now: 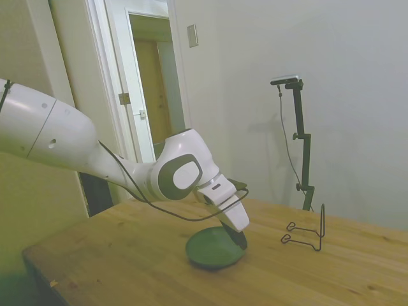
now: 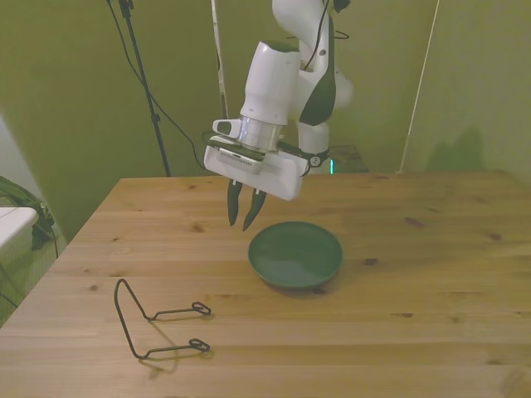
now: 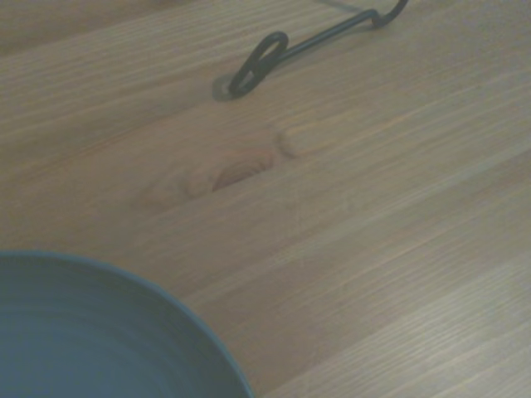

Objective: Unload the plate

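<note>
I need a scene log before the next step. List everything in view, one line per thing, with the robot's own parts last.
plate: one, dull green, flat on the table near its middle, with nothing on it.
wire rack: one, thin black, standing empty on the table, apart from the plate, toward the front view's left.
table: one, light wood, carrying the plate and the rack.
doorway: one, white frame, behind the table in the side view.
arm: one, white, reaching over the table.
gripper: one, dark fingers nearly together, holding nothing, by the plate's edge on the front view's left.

One plate (image 2: 295,254), one wire rack (image 2: 158,322), one table (image 2: 431,332) — nothing else on it.
</note>
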Controlling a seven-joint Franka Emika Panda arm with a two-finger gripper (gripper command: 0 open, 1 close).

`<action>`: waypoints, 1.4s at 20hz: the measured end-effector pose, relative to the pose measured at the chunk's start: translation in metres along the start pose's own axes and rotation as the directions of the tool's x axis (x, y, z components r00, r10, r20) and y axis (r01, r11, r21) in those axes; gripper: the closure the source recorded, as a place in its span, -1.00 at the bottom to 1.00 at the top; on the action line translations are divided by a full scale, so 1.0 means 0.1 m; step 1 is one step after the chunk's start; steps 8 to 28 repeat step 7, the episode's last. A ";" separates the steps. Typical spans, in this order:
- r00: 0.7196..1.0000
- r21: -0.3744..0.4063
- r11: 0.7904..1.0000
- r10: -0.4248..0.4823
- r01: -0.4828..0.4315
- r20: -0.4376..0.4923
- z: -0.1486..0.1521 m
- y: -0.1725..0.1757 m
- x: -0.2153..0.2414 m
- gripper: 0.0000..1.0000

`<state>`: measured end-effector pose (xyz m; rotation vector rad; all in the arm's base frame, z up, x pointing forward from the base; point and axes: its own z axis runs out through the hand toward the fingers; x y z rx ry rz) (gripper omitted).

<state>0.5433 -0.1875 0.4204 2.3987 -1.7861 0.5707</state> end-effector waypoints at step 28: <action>1.000 0.052 0.999 0.012 -0.013 0.023 -0.90 -0.14 0.14 -1.00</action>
